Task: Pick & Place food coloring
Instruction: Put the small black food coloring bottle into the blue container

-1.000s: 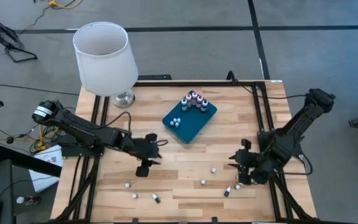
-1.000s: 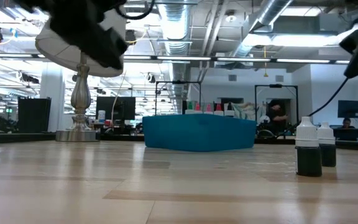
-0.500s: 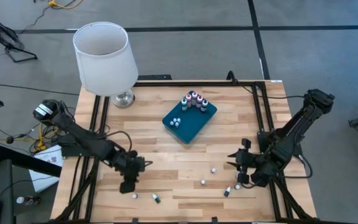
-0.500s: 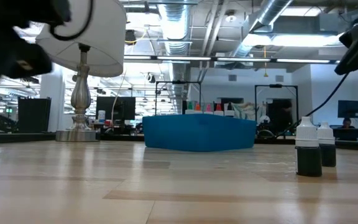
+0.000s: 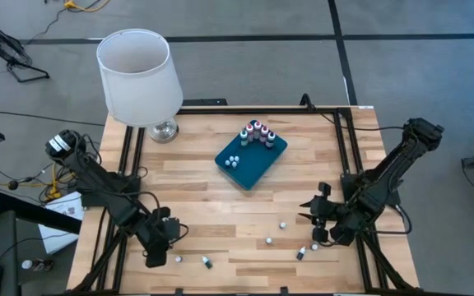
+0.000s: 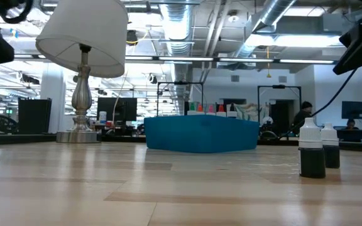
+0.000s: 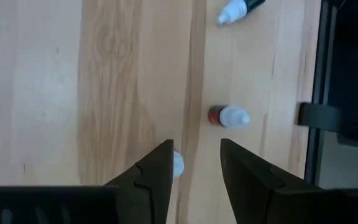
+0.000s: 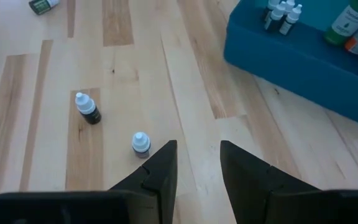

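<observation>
Several tiny food coloring bottles stand in the teal tray (image 5: 251,158), in a cluster at its left corner (image 5: 257,133). Loose ones are scattered near the table's front: (image 5: 283,224), (image 5: 268,241), (image 5: 178,258), (image 5: 207,262). My left gripper (image 5: 159,249) hovers open over the near left of the table. A white-capped bottle (image 7: 178,163) shows just beside one finger, and a red bottle (image 7: 229,116) lies ahead. My right gripper (image 5: 313,224) hangs open at the near right, above two standing bottles (image 8: 87,107), (image 8: 140,144). Nothing sits between either pair of fingers.
A lamp with a white shade (image 5: 137,74) stands at the table's far left corner. Black frame rails (image 5: 348,156) run along the table's sides. Two dark bottles (image 6: 312,150) stand close to the low camera. Bare wood lies between the tray and the loose bottles.
My left gripper has swung from the table's middle toward its near left corner, sinking a little, rolling and tipping further downward as it went. It now hangs over the bottles there. Its fingers stayed open. My right gripper kept its place.
</observation>
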You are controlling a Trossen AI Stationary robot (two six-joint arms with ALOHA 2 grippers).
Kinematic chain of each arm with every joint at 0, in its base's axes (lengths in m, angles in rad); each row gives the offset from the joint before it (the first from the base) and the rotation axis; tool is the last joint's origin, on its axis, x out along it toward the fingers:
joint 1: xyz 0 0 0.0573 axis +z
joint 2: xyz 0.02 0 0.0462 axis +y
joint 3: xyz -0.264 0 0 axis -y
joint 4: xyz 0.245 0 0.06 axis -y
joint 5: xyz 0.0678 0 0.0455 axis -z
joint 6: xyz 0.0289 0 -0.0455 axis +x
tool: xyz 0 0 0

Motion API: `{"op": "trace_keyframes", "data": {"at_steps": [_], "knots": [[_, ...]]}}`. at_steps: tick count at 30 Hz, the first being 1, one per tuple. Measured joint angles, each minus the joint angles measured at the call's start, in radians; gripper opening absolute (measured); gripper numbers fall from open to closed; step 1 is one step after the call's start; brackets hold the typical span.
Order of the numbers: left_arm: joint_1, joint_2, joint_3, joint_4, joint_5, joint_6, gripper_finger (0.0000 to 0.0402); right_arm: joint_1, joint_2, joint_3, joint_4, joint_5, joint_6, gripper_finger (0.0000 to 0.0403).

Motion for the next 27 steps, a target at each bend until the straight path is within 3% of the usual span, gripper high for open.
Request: {"op": "trace_keyframes", "data": {"at_steps": [9,27], "knots": [[-0.024,0.014,-0.002,-0.043,-0.026,-0.010,0.0123,0.000,0.000,0.001,0.000,0.001,0.000,0.0111],[-0.027,0.110,-0.003,-0.036,0.027,0.028,0.0123,0.000,0.000,0.001,0.000,0.003,0.000,0.0111]]}}
